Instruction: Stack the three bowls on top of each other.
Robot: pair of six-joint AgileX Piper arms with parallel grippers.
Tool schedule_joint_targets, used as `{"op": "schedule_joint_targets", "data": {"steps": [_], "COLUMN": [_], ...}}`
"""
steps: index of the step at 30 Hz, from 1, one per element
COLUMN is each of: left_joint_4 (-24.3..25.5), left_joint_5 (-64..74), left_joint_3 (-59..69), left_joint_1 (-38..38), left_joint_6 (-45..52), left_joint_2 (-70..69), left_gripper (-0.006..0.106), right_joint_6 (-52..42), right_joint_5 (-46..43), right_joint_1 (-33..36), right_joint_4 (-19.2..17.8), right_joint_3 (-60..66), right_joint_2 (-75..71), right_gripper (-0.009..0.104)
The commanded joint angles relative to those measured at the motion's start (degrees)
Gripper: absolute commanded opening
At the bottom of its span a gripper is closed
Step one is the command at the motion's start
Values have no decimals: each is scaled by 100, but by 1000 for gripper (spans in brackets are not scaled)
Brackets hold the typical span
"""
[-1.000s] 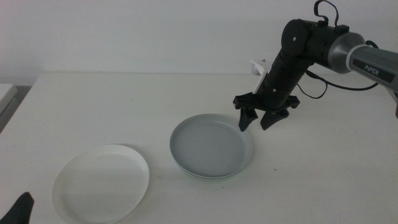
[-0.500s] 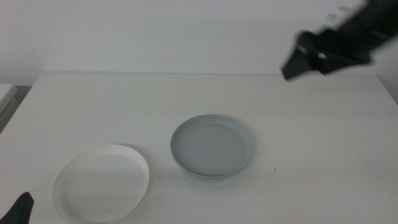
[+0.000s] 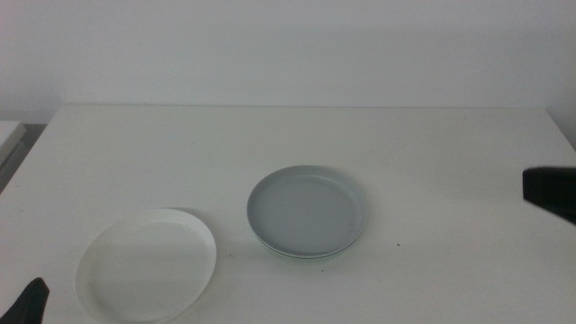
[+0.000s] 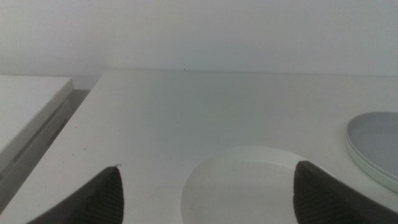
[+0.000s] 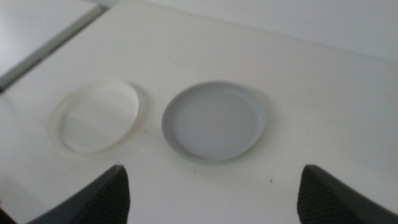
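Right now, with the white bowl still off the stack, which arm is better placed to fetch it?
Probably the left. Its claw sits open just short of the white bowl, while the right claw looks on from beyond the grey-blue bowl.

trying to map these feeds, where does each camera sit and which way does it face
Middle view: above the table's near side, looking forward and down at the table; the left gripper shows at the bottom corner, the right gripper at the right edge.
Left wrist view: low, close to the white bowl, between its own open jaws.
Right wrist view: high, angled down at the white bowl and grey bowl, between its own open jaws.
Shared: every view shows the white bowl and the grey bowl, which sits on a green bowl.
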Motion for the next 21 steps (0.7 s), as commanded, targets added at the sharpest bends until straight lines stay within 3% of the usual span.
{"op": "schedule_joint_targets", "data": {"steps": [1,15,21], "left_joint_4": [7,74,88], "left_joint_5": [-98,-76,2254], "left_joint_3": [-1,-1,-2842], "left_joint_1": [-43,-48,124], "left_joint_6": [-9,-9,-67], "left_joint_2": [-20,-20,2291], "left_gripper": [94,94,94], "right_joint_6": [-149,-139,-139], "right_joint_5": [89,132,122], "right_joint_1": [-34,-34,-34], "right_joint_4": [23,23,23], "right_joint_3": [53,53,53], "right_joint_2": [10,37,37], "right_gripper": [80,80,80]}}
